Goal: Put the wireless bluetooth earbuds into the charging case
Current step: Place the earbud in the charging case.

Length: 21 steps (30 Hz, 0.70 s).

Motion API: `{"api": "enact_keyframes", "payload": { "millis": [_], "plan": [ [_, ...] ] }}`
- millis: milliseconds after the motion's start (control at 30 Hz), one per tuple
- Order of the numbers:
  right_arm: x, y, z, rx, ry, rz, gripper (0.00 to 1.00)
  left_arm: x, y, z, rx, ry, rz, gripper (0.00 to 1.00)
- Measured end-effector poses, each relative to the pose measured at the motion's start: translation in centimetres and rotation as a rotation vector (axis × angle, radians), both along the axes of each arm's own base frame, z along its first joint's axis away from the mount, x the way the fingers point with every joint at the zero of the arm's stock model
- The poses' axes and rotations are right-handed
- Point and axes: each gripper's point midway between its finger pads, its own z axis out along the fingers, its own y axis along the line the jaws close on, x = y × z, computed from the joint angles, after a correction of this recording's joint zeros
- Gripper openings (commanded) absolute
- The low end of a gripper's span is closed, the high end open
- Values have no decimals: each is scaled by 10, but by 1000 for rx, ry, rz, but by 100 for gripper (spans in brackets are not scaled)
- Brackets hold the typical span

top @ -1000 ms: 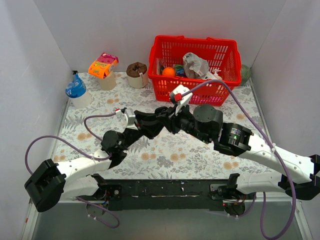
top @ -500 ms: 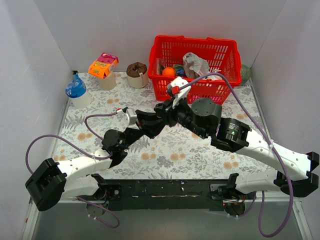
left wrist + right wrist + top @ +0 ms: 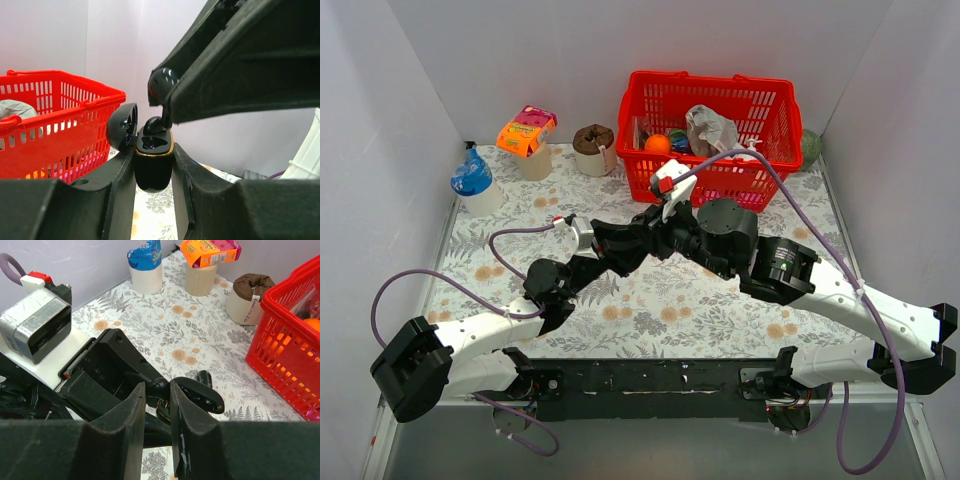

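Right arm's black round elbow joint (image 3: 725, 226): moved left and away from near table edge, nearer red plastic basket (image 3: 760, 186).
White wrist camera block with red tip (image 3: 668, 186): moved left, still in front of basket's front wall.
Purple cable (image 3: 775, 172): arch now higher across basket front.
Right gripper (image 3: 156, 392), small glossy black earbud (image 3: 162, 84) pinched in it: carried slightly left, closer over black pebble-shaped charging case (image 3: 152, 167) in left gripper (image 3: 151, 150).

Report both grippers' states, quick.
Left gripper: closed, holding the open case.
Right gripper: closed, holding an earbud over the case.
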Motion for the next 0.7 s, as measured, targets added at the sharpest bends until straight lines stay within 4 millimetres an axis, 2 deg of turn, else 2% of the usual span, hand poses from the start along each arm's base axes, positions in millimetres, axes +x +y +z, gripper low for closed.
{"api": "enact_keyframes", "payload": {
  "millis": [300, 700],
  "plan": [
    [-1, 1, -15, -28, 24, 3, 1, -1, 0, 0, 1, -2, -4, 0],
    [1, -1, -16, -29, 26, -11, 1, -1, -1, -2, 7, 1, -10, 0]
  ]
}}
